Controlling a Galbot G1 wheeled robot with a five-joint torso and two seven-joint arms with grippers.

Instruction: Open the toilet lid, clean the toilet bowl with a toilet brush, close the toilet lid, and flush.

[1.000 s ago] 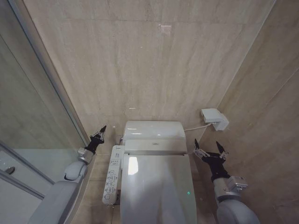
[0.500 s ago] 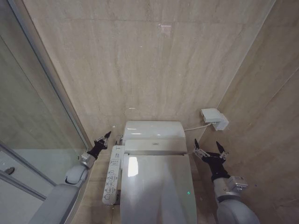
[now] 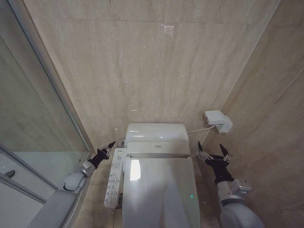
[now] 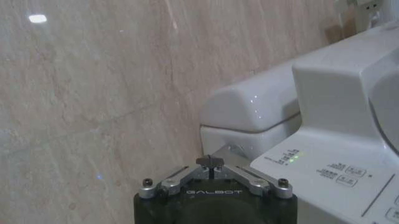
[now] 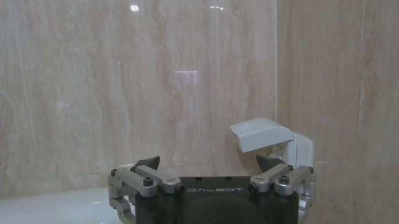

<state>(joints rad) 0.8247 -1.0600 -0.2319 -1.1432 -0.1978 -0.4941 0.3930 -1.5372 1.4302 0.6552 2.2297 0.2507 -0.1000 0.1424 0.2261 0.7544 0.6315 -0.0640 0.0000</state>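
Beige marble-look wall tiles (image 3: 156,61) cover the back and right walls; a glass shower partition with a metal frame (image 3: 35,109) runs along the 9 o'clock side of the head view.

The white smart toilet sits at 6 o'clock. Its large white glossy roughly rectangular toilet lid (image 3: 160,192) is down, covering the seat and the toilet bowl, so the bowl cannot be seen. A small green light glows on the lid's right side. Behind the lid, at 12 o'clock of it, is the white rounded tank housing (image 3: 156,138).

A white side control panel with rows of buttons (image 3: 114,178) runs along the toilet's left edge; in the left wrist view its green indicator lights are lit (image 4: 337,170).

A white wall socket box with a cable (image 3: 217,120) is mounted on the right wall, at 1 o'clock from the lid.

Right gripper (image 3: 213,155): beside the toilet's right rear corner, at 3 o'clock of the lid hinge, touching nothing. Fingers spread apart, nothing between them; same in the right wrist view (image 5: 209,164).

Left gripper (image 3: 108,147): just beside the rear end of the control panel, at 9 o'clock of the tank, contact not discernible. Fingertips pressed together, holding nothing (image 4: 210,162).
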